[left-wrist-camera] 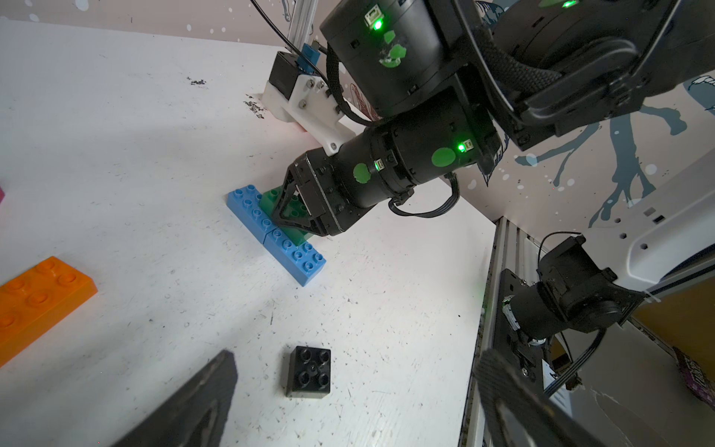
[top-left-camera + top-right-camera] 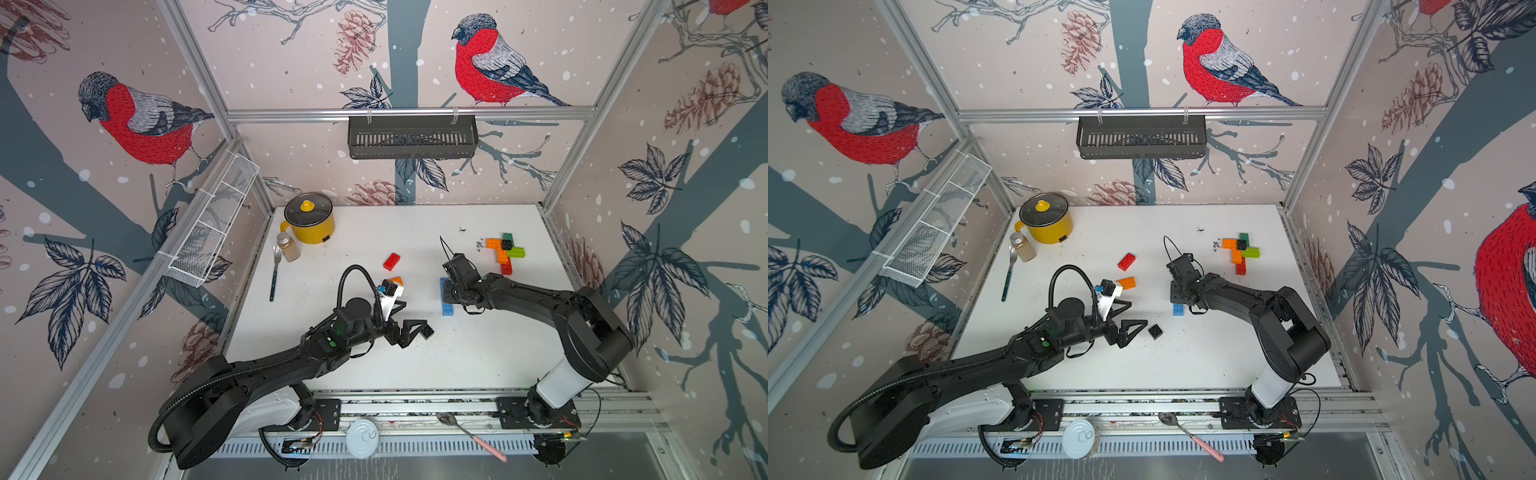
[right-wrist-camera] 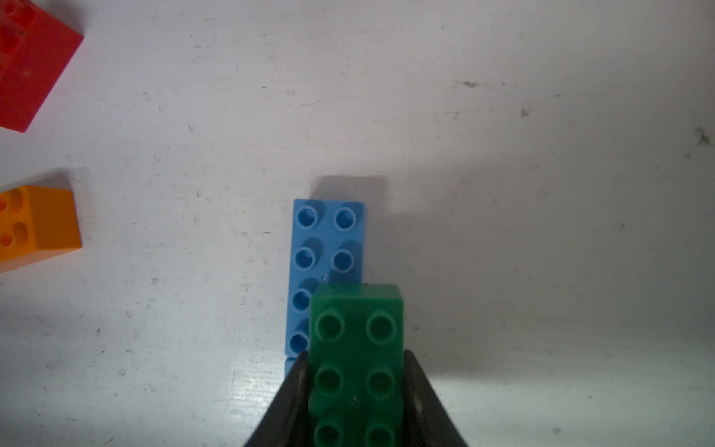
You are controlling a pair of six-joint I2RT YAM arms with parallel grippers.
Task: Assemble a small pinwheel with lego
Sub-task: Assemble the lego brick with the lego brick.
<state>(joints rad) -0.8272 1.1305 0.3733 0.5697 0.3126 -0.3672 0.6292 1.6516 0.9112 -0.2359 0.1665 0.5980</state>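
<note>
The right claw (image 3: 356, 355) was shut tight on the long sides of a dark green plastic brick (image 3: 356, 309) with 8 studs, at the bottom middle of the right wrist view. The green brick hung over 1 edge of 2 blue plastic bricks (image 3: 329, 240) that lay end to end on the white table (image 2: 457, 353). I could not tell if they touched.

To do this step well, the green brick should sit flat and square over the blue studs. Then it should be pushed straight down, so the blue bricks do not slide.

In both top views the right arm reached from the lower right to the middle, with its wrist tipped down. The left arm reached from the lower left. The left claw (image 2: 1138, 313) was wide open and held nothing, just beside a small black square brick (image 2: 1155, 331).
</note>
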